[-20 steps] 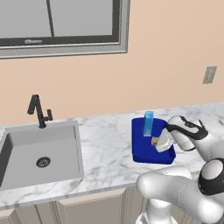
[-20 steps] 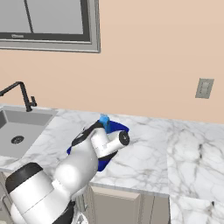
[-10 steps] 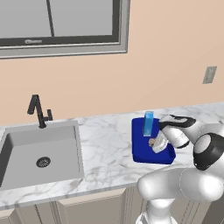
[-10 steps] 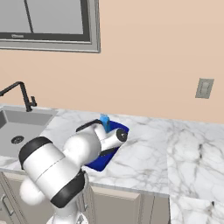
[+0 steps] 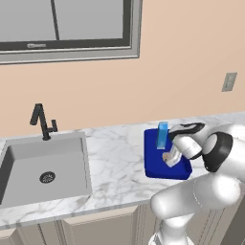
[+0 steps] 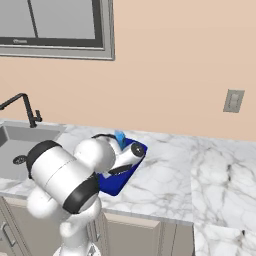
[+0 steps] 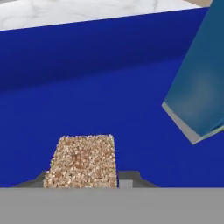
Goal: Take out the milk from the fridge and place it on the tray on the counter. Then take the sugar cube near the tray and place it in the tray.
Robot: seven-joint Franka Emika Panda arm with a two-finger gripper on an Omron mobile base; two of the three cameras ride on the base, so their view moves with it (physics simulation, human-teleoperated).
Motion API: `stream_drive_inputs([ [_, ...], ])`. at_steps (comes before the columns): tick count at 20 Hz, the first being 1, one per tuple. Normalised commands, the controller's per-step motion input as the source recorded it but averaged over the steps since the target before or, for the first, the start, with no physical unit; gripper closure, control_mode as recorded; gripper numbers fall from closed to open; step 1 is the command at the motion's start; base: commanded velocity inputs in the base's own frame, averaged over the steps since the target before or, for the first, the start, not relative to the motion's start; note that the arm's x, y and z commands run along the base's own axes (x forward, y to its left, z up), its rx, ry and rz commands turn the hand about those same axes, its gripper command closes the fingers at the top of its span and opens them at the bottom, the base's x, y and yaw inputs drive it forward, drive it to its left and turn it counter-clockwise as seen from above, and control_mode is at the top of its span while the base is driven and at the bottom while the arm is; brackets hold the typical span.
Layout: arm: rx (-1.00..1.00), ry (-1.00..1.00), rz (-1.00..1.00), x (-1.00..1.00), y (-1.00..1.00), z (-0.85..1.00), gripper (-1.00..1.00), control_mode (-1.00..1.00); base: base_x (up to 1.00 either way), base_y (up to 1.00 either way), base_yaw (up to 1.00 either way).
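The deep blue tray (image 5: 154, 166) lies on the white marble counter (image 5: 115, 148). The blue milk (image 5: 162, 135) carton stands upright at the tray's back edge. My gripper (image 5: 170, 159) reaches down into the tray just in front of the carton, shut on the tan sugar cube (image 5: 167, 156). In the hand view the grainy sugar cube (image 7: 82, 159) sits between my fingertips (image 7: 131, 177), low over the tray (image 7: 87, 57) floor, with the milk (image 7: 203, 87) close at the right. In the right base view, my arm covers part of the tray (image 6: 115, 186) and the milk (image 6: 120, 137) peeks out behind it. The fridge is out of view.
A grey sink (image 5: 45, 167) with a black faucet (image 5: 42, 122) lies left of the tray. A window (image 5: 67, 26) is on the wall above it, and an outlet (image 6: 233, 101) is further right. Bare marble (image 6: 200, 170) stretches to the tray's right.
The arm's elbow and upper links have swung higher and farther from the cameras. The hand stays low in the tray beside the milk, the sugar cube between its fingers.
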Motion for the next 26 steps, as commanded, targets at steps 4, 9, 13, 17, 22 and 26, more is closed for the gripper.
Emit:
stream_drive_inputs([
  [4, 0.00, -0.06, 0.00, -0.25, -0.15, 0.08, -1.00, -1.00, 0.00, 0.00, 0.00],
  [9, 0.00, -0.08, 0.00, -0.12, -0.02, 0.23, -1.00, -1.00, 0.00, 0.00, 0.00],
  [13, 0.00, -0.03, 0.00, -0.14, 0.00, 0.60, -1.00, -1.00, 0.00, 0.00, 0.00],
  [17, 0.00, 0.00, 0.00, -0.24, 0.00, 0.99, -1.00, -1.00, 0.00, 0.00, 0.00],
  [22, 0.00, 0.00, 0.00, -0.55, 0.07, 1.00, -1.00, -1.00, 0.00, 0.00, 0.00],
  [26, 0.00, -0.03, -0.01, -0.59, 0.24, 1.00, -1.00, -1.00, 0.00, 0.00, 0.00],
])
